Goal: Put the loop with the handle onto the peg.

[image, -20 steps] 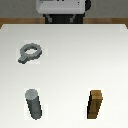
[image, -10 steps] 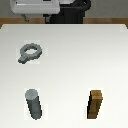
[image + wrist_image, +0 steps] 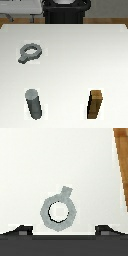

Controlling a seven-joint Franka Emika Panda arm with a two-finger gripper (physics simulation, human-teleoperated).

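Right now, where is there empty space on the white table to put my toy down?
The widest bare patch is on the exterior view's right, beyond the brown wooden block. Another lies between that block and the dark grey upright peg. It is tighter between the peg and the flat grey metal loop with its handle.

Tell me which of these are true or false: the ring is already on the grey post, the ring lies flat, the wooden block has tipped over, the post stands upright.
1. The ring is already on the grey post. False: it lies apart from it on the table.
2. The ring lies flat. True.
3. The wooden block has tipped over. False: it stands upright.
4. The post stands upright. True.
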